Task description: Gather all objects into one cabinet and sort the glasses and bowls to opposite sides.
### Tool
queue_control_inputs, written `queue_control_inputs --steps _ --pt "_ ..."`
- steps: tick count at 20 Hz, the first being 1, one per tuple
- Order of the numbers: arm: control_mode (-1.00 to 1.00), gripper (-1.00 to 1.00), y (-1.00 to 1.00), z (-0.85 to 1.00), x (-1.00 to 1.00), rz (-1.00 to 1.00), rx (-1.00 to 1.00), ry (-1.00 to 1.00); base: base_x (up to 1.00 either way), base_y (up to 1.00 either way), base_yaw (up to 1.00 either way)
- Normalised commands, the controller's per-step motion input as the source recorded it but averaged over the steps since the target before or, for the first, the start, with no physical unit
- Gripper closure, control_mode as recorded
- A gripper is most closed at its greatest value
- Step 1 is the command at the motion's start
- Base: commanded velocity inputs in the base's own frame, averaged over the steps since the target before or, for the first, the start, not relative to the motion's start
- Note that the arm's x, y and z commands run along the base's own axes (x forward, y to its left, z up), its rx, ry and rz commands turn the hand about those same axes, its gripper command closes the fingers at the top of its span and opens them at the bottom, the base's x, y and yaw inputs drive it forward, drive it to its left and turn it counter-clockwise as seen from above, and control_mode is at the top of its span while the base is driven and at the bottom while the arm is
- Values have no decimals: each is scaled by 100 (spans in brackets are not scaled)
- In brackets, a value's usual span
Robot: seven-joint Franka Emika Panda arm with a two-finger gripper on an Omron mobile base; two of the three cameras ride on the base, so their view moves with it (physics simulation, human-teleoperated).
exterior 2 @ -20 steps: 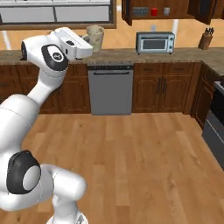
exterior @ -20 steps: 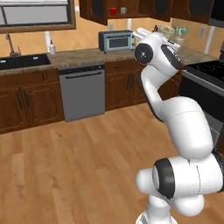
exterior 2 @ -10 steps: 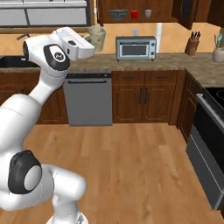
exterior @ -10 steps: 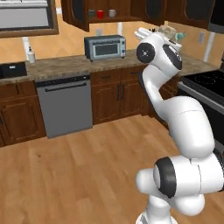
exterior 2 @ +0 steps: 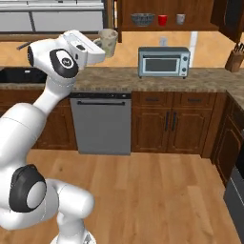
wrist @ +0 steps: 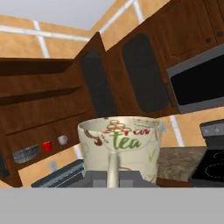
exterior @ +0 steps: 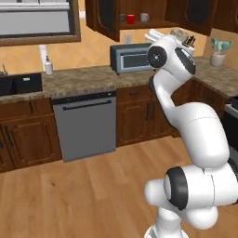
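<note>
My gripper is raised at shoulder height and shut on the cream patterned cup. In the hand view this cup stands upright and close, with "tea" printed on it. In the left base view the cup peeks out behind the arm's wrist. The dark reddish-brown cabinet stands open above the counter. On its shelf sit the dark grey bowl, the red cup and the pale grey mug, in that order from left to right. The hand view shows them far off at lower left: bowl, red cup, mug.
A toaster oven stands on the granite counter under the open cabinet. A dishwasher is set below the counter, and a knife block stands at the right. Wooden floor lies between the base and the counter.
The whole picture has shifted, so the base has driven; counter, toaster oven and open cabinet now look nearer. The arm holds the cream cup in the same raised pose.
</note>
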Motion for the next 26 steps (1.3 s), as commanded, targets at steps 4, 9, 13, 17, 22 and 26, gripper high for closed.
queue_control_inputs --steps 4,9,13,17,22,26 --pt "100 100 0 0 0 0 0 0 86 -34 22" --pt "100 100 0 0 0 0 0 0 52 -61 7" --pt "100 100 0 0 0 0 0 0 44 -83 1" --pt "100 100 0 0 0 0 0 0 61 -72 1" --pt "100 100 0 0 0 0 0 0 97 -37 10" --pt "100 100 0 0 0 0 0 0 100 -27 12"
